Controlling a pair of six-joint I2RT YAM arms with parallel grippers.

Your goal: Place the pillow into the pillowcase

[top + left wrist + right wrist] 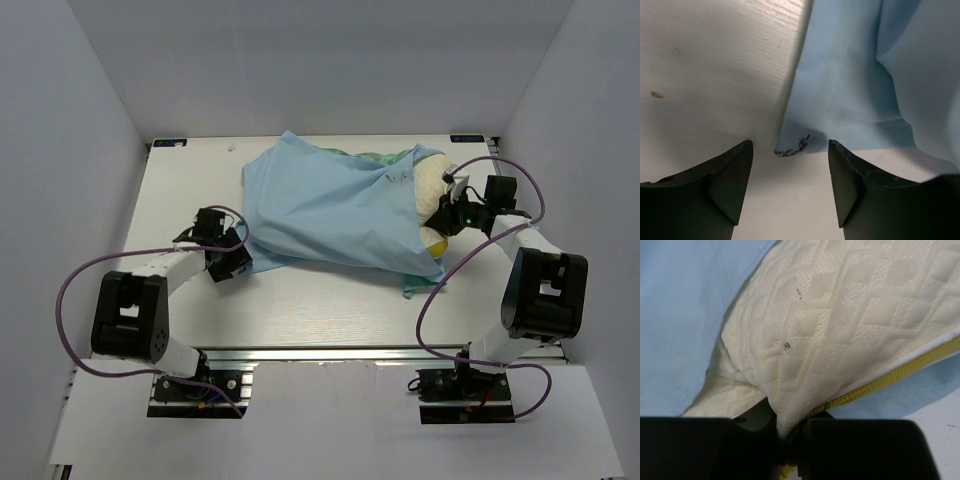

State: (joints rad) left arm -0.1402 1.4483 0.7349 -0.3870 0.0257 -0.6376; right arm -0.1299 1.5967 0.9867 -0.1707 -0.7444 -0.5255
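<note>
- The right gripper (790,440) is clenched on a corner of the thick cream-white quilted foam pillow (850,315). Its black fingers (860,450) pinch the cover right where the yellow band (890,382) runs round the pillow's side.
- The left gripper (790,144) stands released, its two dark fingers (725,185) well apart with nothing between them. They sit low over the white wood-grain table (715,65). A frayed, dark-smudged corner of the thin light-blue fabric pillowcase (850,90) lies on the board just ahead of the gap. I can't tell whether either finger touches it.
- From above, the pillowcase (330,210) lies across the far half of the table (300,300). Its long axis runs left to right, slanting nearer toward the right.
- Its mouth faces the right arm; glossy mint-green lining (380,157) shows at the far edge.
- The pillow (430,185) lies along the same line, mostly under the blue cloth. Only its right end pokes out of the opening, beside the right gripper (447,215).
- The left gripper (240,262) sits at the sack's closed near-left corner.
</note>
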